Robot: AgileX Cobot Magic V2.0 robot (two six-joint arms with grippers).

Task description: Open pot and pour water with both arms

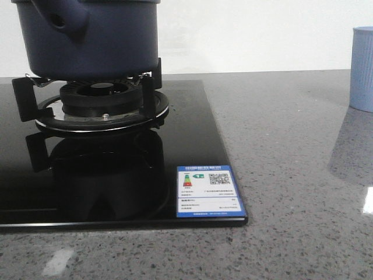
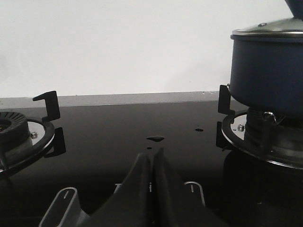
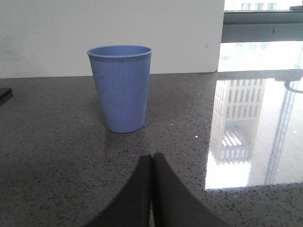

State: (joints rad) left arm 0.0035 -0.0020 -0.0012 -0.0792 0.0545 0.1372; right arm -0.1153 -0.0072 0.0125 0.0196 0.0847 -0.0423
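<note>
Front view shows the pot (image 1: 87, 38) lidded on the burner (image 1: 102, 102), both claws pressed together

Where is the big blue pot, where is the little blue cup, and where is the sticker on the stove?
pot (image 1: 111, 49): front view, on its dark side wall.
cup (image 3: 122, 90): right wrist view, on its ribbed side.
sticker (image 1: 207, 191): front view, middle of the label.
</note>
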